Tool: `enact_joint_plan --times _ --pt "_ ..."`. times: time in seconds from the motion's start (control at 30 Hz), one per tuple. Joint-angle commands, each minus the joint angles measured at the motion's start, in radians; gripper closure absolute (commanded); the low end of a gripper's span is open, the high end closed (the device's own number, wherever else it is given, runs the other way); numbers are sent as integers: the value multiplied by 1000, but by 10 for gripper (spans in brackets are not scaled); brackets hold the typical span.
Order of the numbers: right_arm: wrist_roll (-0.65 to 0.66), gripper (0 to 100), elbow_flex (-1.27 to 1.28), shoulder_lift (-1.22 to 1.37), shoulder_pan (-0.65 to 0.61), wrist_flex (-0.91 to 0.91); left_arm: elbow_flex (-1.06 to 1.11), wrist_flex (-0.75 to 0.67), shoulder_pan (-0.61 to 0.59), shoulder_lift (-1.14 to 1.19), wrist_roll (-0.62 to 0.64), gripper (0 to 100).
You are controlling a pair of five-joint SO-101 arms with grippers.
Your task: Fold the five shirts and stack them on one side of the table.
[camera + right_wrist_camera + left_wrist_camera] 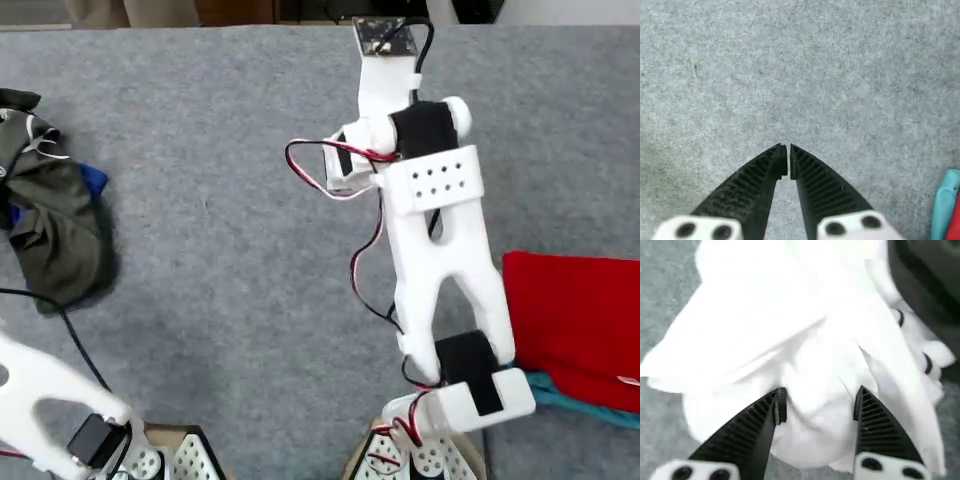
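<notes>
Left wrist view: left gripper [820,396] part open, jaws on either side of a bulging fold of white shirt [790,315]. Not clamped; contact with the cloth impossible to tell. Shirt bunched on grey table [660,270]. Looks thin, limp and light, so likely to sag and slip out of shape if lifted by one point. Better to pinch a hem or shoulder seam than the middle of the bulge.

Right wrist view: right gripper [788,152] closed, tips all but touching, nothing between them, over bare table. Edge of teal shirt [945,200] near.

High view, farther out: red shirt [575,320] folded flat at 3 o'clock, lying on the teal shirt. Dark shirt heap [55,210] crumpled at 9 o'clock, well apart, blue cloth [92,180] peeking from it. Stack judged begun on the 3 o'clock side.
</notes>
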Motion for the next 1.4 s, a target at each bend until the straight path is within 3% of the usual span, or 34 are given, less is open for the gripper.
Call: enact_joint_plan --times 0.0,0.07,0.17,0.37,0.5,0.9,1.1,1.37 --pt "12 965 -47 7 -10 8 -120 -20 -5 74 -3 777" --pt "12 965 -42 10 -10 8 -166 -5 -5 111 -3 827" --pt "12 965 -39 8 -10 8 -249 84 -3 113 0 981" --pt "12 965 -41 1 -7 11 -437 287 57 104 75 981" --pt "12 965 -45 1 -7 31 -423 364 117 -76 97 982" --pt "12 967 -39 -79 -2 32 -422 382 278 -699 101 982" --pt "12 967 -38 -151 104 31 -419 384 511 -967 132 982" --pt "12 967 -22 -254 275 52 -399 382 1097 -1055 213 982"
